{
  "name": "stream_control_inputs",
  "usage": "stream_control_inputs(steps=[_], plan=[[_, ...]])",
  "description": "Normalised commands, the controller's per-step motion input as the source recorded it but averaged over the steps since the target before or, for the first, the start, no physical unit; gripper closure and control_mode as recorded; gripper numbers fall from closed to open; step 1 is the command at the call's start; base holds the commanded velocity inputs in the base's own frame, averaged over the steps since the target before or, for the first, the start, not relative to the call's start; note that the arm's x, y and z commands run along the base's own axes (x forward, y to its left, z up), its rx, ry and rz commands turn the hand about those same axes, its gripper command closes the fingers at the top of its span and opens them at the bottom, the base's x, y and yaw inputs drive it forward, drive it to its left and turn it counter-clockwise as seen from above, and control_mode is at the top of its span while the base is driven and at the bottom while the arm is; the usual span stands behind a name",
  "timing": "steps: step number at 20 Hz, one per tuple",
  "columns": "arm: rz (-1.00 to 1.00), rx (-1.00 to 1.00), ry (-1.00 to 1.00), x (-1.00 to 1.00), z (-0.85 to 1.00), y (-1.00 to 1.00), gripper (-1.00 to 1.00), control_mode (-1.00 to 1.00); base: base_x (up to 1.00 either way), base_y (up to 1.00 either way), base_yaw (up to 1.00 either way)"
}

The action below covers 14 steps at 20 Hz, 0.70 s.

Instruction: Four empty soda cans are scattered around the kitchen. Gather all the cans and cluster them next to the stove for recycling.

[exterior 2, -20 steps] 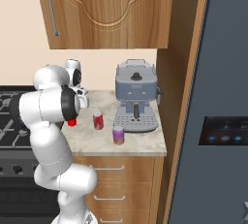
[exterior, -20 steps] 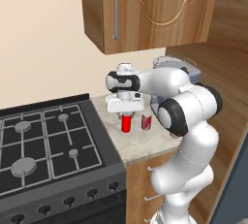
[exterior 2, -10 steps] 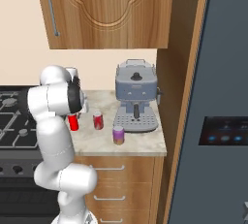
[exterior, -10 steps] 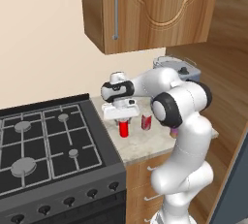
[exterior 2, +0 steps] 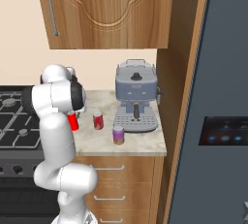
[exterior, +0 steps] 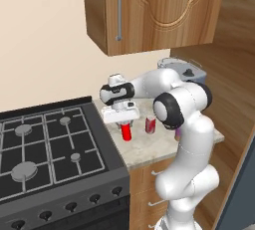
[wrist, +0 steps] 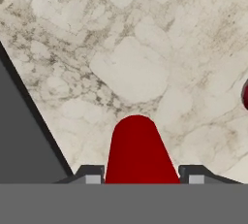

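Gripping the red can (exterior: 126,131) in closed gripper (exterior: 121,123) at the counter's (exterior 2: 140,143) stove-side edge, beside the stove (exterior: 50,147), joining the reddish-pink can (exterior: 150,124) and pale pink-lilac can (exterior 2: 118,135), with clustering apparently unfinished.

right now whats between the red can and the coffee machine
In the right base view, the reddish-pink can stands between the red can and the coffee machine.
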Motion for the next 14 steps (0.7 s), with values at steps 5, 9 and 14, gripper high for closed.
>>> stream_control_inputs(steps=[5,9,14], plan=[[-0.02,0.00,0.00,0.03,-0.20,0.00,-1.00,-1.00,0.00,0.00,0.00],[-0.01,0.00,0.00,0.02,-0.22,0.00,-1.00,-1.00,0.00,0.00,0.00],[0.00,0.00,0.00,0.00,-0.14,0.00,-1.00,-1.00,0.00,0.00,0.00]])
